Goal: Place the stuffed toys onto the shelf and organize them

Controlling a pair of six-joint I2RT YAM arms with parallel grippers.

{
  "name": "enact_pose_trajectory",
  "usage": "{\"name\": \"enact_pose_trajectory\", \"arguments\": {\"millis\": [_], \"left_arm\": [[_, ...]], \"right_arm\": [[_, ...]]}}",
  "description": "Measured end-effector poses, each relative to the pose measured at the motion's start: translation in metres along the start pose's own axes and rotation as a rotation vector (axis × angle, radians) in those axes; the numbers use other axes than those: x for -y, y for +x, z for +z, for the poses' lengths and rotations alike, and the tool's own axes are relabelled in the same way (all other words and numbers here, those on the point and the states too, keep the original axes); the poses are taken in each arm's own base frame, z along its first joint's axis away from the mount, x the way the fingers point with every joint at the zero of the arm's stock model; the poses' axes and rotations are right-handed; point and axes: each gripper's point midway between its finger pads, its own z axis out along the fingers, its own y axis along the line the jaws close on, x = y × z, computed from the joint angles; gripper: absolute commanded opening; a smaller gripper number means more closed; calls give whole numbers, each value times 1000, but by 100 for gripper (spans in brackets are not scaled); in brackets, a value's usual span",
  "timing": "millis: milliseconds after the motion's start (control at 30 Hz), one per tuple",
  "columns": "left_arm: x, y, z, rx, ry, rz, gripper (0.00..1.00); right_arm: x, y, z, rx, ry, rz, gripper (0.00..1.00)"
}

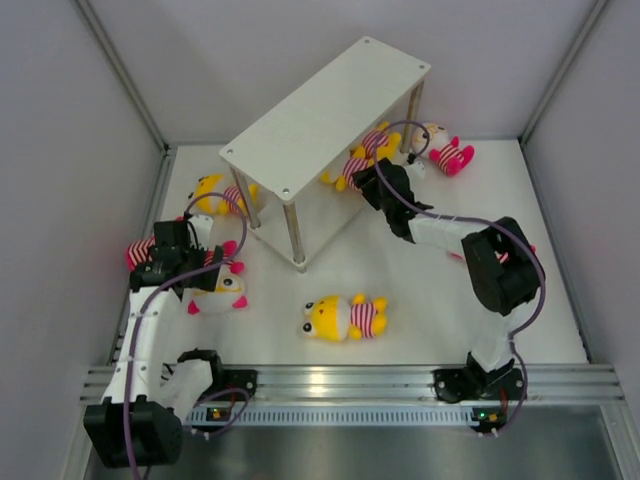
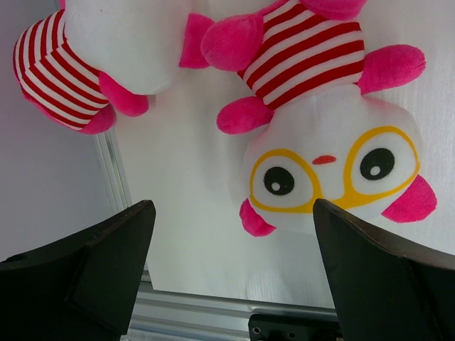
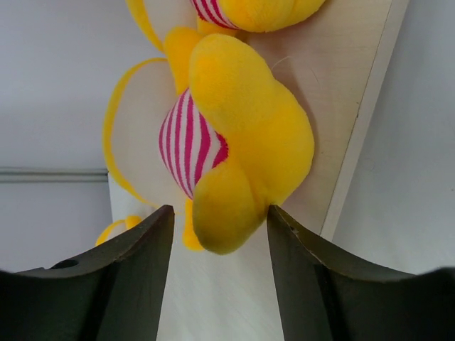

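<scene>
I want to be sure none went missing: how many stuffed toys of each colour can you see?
Yellow plush dolls: 4 (two on the lower board of the shelf)
White-headed pink dolls: 4
Total: 8 in view; more may be hidden.

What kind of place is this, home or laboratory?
Probably a robotics laboratory cell: plain grey walls enclose a white table, with a left arm and right arm bolted to an aluminium rail.
</scene>
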Motion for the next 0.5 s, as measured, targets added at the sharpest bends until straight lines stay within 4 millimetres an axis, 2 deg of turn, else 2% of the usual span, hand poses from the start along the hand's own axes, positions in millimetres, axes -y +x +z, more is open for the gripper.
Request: {"name": "enact_pose_trajectory", "arguments": {"millis": [133, 233, 400, 500], "left_arm": [[-4, 1, 2, -20, -17, -3, 99], [-12, -8, 1, -18, -28, -19, 97], [-30, -49, -7, 46, -23, -75, 82], [-37, -73, -6, 74, -13, -103, 82]], "right_arm": [[-9, -7, -14, 4, -33, 1, 64], [-22, -15, -27, 8, -74, -7, 65], [-38, -23, -49, 5, -142, -35, 66], [-43, -29, -65, 7, -172, -62, 67]]}}
